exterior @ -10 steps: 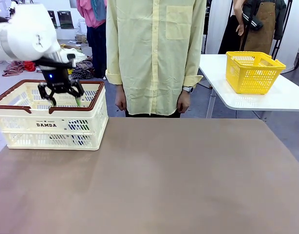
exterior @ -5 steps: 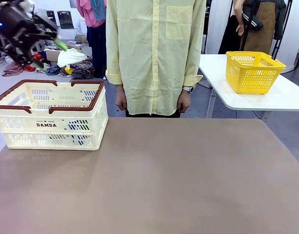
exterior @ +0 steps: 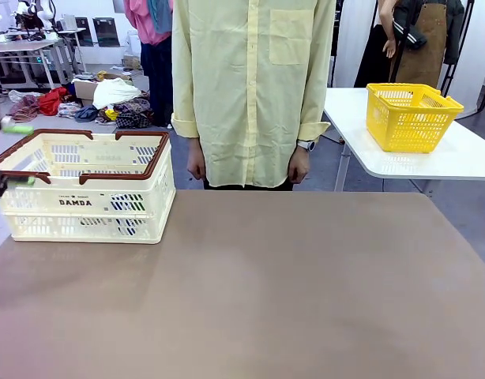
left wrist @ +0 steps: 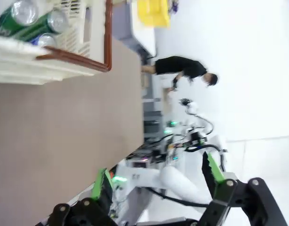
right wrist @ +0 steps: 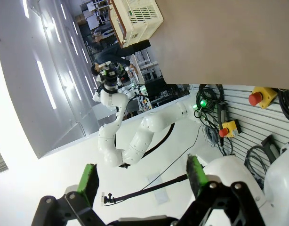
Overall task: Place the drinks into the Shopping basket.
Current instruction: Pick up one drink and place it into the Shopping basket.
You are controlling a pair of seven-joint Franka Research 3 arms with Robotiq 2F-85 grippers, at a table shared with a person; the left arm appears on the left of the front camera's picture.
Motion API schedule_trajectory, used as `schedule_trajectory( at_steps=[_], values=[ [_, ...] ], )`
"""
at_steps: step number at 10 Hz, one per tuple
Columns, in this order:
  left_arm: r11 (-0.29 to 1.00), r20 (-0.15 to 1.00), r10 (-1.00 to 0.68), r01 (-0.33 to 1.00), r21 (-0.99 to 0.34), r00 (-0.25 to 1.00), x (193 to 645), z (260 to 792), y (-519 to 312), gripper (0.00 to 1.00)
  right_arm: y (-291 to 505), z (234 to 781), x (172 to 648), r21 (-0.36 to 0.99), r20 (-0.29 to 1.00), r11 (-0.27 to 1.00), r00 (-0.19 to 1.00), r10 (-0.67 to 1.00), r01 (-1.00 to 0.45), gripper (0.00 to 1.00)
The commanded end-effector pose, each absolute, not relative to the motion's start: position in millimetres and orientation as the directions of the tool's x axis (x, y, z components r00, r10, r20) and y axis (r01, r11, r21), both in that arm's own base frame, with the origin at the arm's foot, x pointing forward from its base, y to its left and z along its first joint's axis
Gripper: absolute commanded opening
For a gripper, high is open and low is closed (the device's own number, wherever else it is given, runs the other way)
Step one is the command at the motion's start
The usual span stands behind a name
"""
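Yellow basket [exterior: 413, 116] on white side table [exterior: 456, 158], far right.

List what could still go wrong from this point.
1. The left gripper, open and empty, sits at the Shopping basket's left rim; a careless move could knock it.
2. The drink cans lie on their sides inside the basket and may roll if it gets bumped.
3. The person's hands hang close to the basket.

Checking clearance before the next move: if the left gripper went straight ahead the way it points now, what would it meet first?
The way looks free: the open left gripper points past the table edge toward the room, though depth is unclear.
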State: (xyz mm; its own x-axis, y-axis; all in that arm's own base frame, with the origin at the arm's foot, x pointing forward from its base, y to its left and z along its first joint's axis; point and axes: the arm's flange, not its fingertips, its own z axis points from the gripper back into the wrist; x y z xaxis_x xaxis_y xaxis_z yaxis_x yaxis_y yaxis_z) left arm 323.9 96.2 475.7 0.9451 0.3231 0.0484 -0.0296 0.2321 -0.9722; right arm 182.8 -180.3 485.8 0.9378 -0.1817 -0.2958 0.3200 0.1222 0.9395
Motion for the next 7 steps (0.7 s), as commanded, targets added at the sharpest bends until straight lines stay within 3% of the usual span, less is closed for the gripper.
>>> schedule_trajectory(
  at_steps=[1,2,3,7],
  values=[
    [0.135,0.011,0.308,-0.032,-0.99,0.951,324.4,447.7,108.2,1.0,-179.9,492.9,182.6,0.937,-0.311,0.103,0.932,-0.184,0.333,1.0],
    [0.164,-0.047,0.303,-0.101,-0.981,0.952,329.9,448.0,103.9,1.0,-179.9,492.9,182.6,0.937,-0.311,0.103,0.932,-0.184,0.333,1.0],
    [0.167,0.018,0.34,-0.042,-0.985,0.94,317.9,454.6,112.9,1.0,-179.9,492.9,182.6,0.937,-0.311,0.103,0.932,-0.184,0.333,1.0],
    [0.167,0.018,0.34,-0.042,-0.985,0.94,317.9,454.6,112.9,1.0,-179.9,492.9,182.6,0.937,-0.311,0.103,0.932,-0.184,0.333,1.0]
  ],
)
